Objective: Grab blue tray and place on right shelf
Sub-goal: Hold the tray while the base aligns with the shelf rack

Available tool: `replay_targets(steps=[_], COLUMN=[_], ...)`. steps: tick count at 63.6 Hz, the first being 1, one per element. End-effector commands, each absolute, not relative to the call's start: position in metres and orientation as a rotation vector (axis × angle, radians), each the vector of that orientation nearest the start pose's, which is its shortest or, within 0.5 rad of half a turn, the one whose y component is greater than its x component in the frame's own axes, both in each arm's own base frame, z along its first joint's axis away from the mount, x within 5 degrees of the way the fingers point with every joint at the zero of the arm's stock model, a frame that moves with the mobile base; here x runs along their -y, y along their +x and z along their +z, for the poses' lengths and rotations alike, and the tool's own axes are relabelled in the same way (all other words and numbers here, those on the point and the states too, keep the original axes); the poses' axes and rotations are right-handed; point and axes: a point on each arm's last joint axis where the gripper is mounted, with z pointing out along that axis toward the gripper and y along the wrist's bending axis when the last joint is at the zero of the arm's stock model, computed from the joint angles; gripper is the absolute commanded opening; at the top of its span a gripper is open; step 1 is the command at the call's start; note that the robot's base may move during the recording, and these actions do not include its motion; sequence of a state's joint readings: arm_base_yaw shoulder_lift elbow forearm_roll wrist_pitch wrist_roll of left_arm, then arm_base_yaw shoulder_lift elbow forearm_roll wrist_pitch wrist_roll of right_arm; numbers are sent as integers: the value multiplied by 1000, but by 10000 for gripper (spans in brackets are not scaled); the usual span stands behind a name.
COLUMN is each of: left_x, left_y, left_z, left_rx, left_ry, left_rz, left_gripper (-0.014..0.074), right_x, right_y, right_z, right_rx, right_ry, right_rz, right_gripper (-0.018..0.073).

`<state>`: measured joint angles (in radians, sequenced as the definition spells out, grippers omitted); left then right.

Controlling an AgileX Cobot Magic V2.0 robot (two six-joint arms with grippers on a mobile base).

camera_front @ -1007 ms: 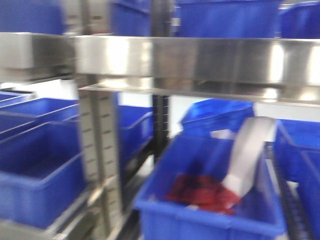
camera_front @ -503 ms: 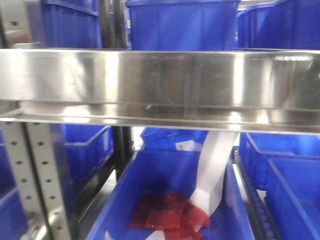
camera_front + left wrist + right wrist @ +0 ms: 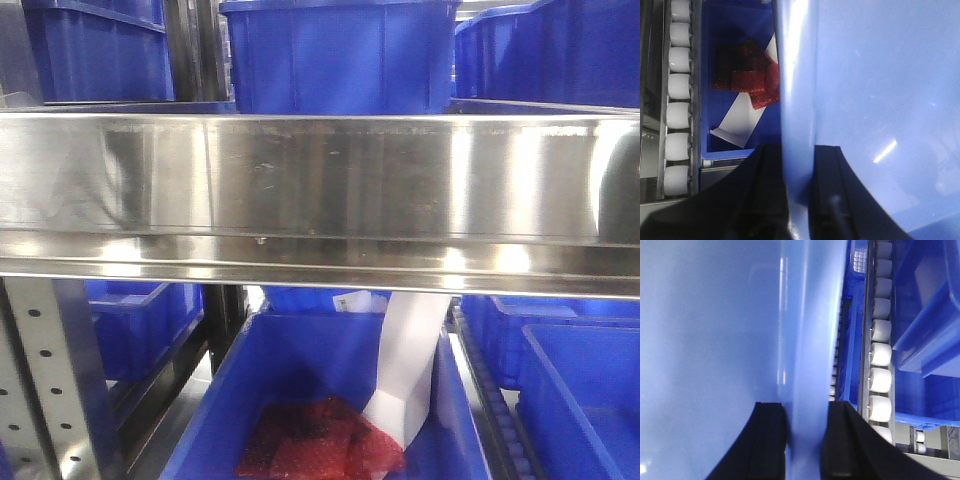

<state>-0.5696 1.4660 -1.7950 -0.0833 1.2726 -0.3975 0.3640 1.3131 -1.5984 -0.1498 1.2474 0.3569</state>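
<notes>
The blue tray (image 3: 875, 100), light periwinkle and glossy, fills most of both wrist views. My left gripper (image 3: 797, 195) is shut on its left rim, one black finger on each side. My right gripper (image 3: 807, 440) is shut on the tray's right rim (image 3: 805, 340) the same way. The right shelf (image 3: 320, 190) shows in the front view as a wide shiny steel lip across the frame, with a perforated upright (image 3: 50, 380) at the lower left. Neither gripper nor the tray shows in the front view.
Deep dark blue bins (image 3: 340, 55) stand on the steel shelf. Below it a blue bin (image 3: 310, 400) holds red packets (image 3: 320, 445) and a white paper strip (image 3: 405, 370). White conveyor rollers (image 3: 677, 95) run beside the bins in both wrist views (image 3: 880, 355).
The front view has swung right and closed in: the steel lip now spans the whole frame and sits lower, and the bin with red packets has shifted left and down.
</notes>
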Motion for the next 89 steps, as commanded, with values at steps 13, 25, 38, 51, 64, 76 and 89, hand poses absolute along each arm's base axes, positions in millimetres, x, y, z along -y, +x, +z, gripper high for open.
replay_targets(steps=[13, 25, 38, 51, 64, 76, 89], left_x=[163, 163, 163, 163, 163, 163, 164], left_y=[219, 219, 219, 219, 219, 219, 219], left_z=[476, 476, 476, 476, 476, 476, 477], left_rx=[-2488, -2488, -2488, -2488, -2488, -2488, -2482], left_ry=[255, 255, 255, 255, 255, 255, 256], left_rz=[-652, -652, -652, -652, -652, -652, -677], left_gripper=[-48, -48, -48, -48, -48, -48, -48], right_x=[-80, -80, -80, -80, -80, -81, -80], right_y=[231, 231, 231, 231, 231, 231, 230], right_z=[469, 469, 469, 469, 469, 470, 468], right_rx=[-2305, -2305, -2305, -2305, -2304, -2297, -2325], right_ry=[-43, -43, -43, -43, -43, -43, -49], right_rz=[234, 234, 234, 234, 235, 239, 227], right_gripper=[58, 58, 58, 58, 58, 58, 58])
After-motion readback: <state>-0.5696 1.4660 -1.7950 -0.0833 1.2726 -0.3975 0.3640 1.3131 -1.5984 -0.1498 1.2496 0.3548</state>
